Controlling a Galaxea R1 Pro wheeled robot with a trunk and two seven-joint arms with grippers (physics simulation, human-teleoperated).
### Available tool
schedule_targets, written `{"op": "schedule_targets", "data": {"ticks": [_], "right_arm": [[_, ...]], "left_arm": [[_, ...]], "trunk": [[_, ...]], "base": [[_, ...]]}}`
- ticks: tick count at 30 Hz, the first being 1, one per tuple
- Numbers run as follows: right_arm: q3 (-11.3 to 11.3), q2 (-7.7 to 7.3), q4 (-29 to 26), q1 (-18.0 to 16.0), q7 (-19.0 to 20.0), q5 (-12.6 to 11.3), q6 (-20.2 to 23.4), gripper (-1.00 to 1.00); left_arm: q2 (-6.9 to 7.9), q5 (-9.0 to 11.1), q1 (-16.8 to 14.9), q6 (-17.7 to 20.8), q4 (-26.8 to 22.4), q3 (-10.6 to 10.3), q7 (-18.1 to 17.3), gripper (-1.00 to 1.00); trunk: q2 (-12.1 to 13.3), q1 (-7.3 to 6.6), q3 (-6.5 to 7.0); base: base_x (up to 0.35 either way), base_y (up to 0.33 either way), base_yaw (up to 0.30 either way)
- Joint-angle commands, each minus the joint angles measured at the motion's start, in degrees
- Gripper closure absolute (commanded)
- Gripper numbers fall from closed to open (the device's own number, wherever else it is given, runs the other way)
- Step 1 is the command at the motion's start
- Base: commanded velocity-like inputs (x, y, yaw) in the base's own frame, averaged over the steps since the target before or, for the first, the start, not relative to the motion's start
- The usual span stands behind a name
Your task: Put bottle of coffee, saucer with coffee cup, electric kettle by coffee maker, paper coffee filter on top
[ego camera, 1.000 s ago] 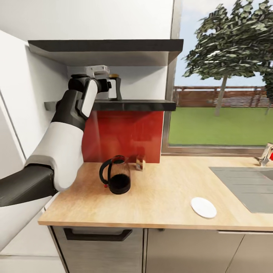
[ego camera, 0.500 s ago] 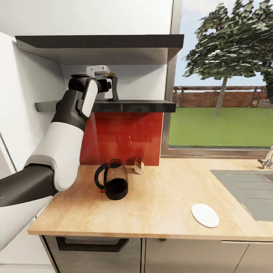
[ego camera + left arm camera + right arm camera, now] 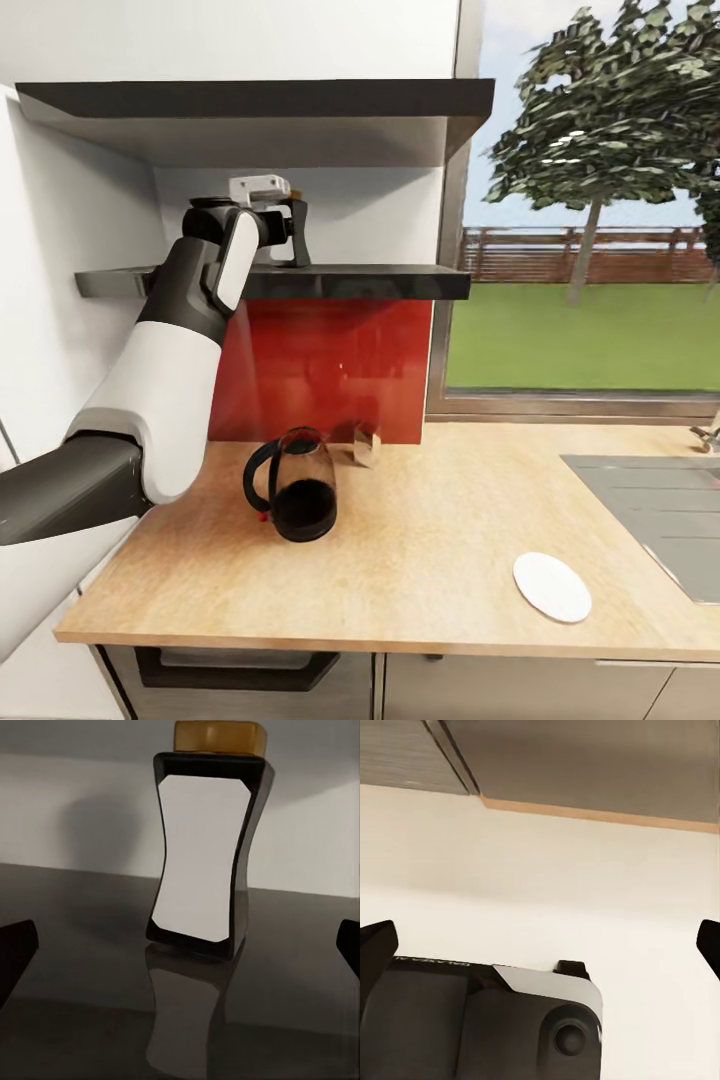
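The left arm reaches up to the dark kitchen shelf (image 3: 350,281), and the left gripper (image 3: 296,232) sits at the bottle of coffee (image 3: 293,205), which the wrist and fingers mostly cover in the head view; only its dark right side and a sliver of its amber cap peek out. In the left wrist view the bottle of coffee (image 3: 202,847) stands upright on the glossy shelf (image 3: 75,937), dark with a pale label and amber cap (image 3: 220,735), its reflection below it. The gripper is released: one dark fingertip (image 3: 15,952) shows at each edge of that view, well apart, the bottle between them and untouched.

On the tabletop (image 3: 430,540) a glass jug with a black handle, the electric kettle (image 3: 290,485), stands near the red backsplash (image 3: 330,365). Just beside it, toward the wall, is a small object (image 3: 366,444) too blurred to identify. A white saucer (image 3: 552,587) lies flat toward the front edge, well apart from the kettle. The sink (image 3: 660,510) is cut off at the right border.

In the right wrist view, the right gripper (image 3: 540,945) shows its fingertips wide apart at the frame edges, empty, above a pale floor and a dark part of the robot's body (image 3: 480,1020).
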Motion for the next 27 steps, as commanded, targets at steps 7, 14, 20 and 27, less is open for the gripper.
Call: {"op": "schedule_targets", "data": {"ticks": [7,14,20,27], "right_arm": [[-0.1,0.01,0.0,0.0,-0.1,0.6,-0.1,-1.0],[-0.1,0.01,0.0,0.0,-0.1,0.6,-0.1,-1.0],[-0.1,0.01,0.1,0.0,-0.1,0.6,-0.1,-1.0],[-0.1,0.01,0.1,0.0,-0.2,0.6,-0.1,-1.0]], "left_arm": [[-0.08,0.5,-1.4,0.2,1.8,-0.2,0.8,-1.0],[-0.34,0.5,-5.9,0.2,6.8,-0.1,0.9,-1.0],[-0.42,0.6,-8.7,0.2,10.6,-0.1,0.9,-1.0],[-0.42,0.6,-11.4,0.0,16.6,0.0,0.9,-1.0]], "trunk": [[0.0,0.03,-0.02],[0.0,0.03,-0.02],[0.0,0.03,-0.02],[0.0,0.03,-0.02]], "base": [[0.024,0.0,0.0],[0.0,0.0,0.0],[0.0,0.0,0.0],[0.0,0.0,0.0]]}}
